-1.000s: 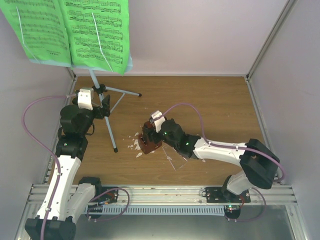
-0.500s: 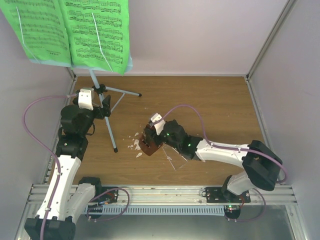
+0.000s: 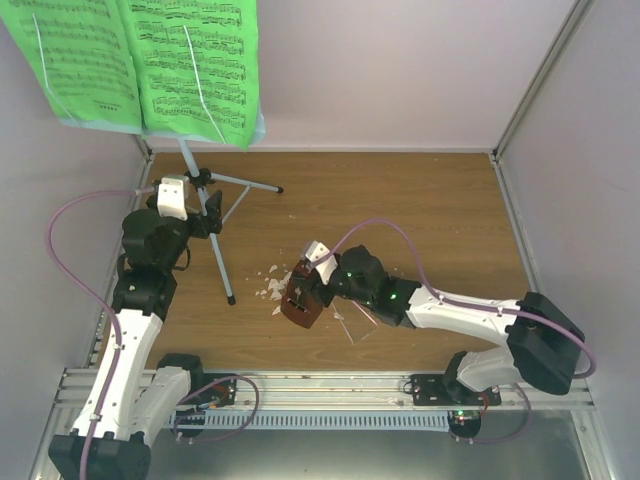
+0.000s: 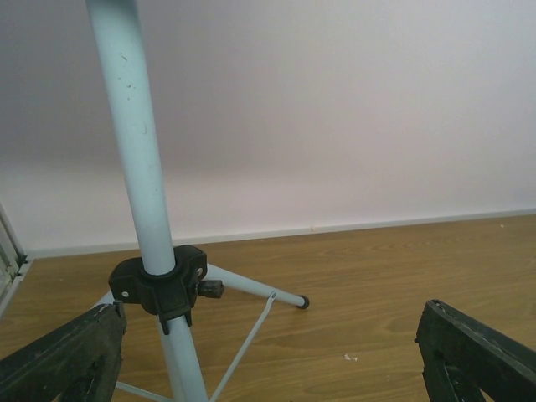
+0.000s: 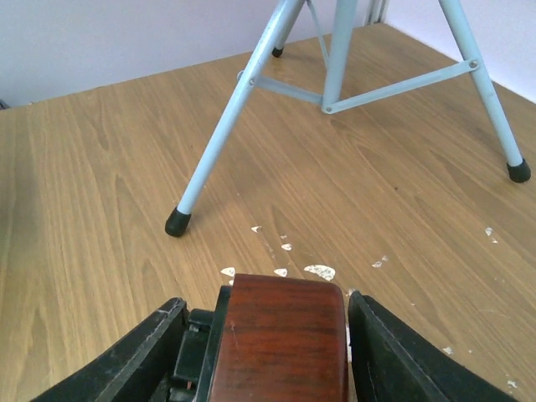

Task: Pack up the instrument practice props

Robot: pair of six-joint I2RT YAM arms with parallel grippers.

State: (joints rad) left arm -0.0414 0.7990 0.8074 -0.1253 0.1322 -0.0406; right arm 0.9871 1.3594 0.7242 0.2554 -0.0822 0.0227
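Right gripper [image 5: 266,303] opens around small reddish-brown pyramid metronome [image 5: 280,343] at its flat flanks, near pale blue metal music stand [image 5: 219,138]; likely rigid, slippery. Left gripper [image 4: 270,314] released.

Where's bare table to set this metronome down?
Bare wood: the table at its far right, between the metronome, back wall and right wall. Crowded left: music stand legs, white crumbs, left gripper.

No legible text; apparently only notes on sheet music [image 3: 150,60]
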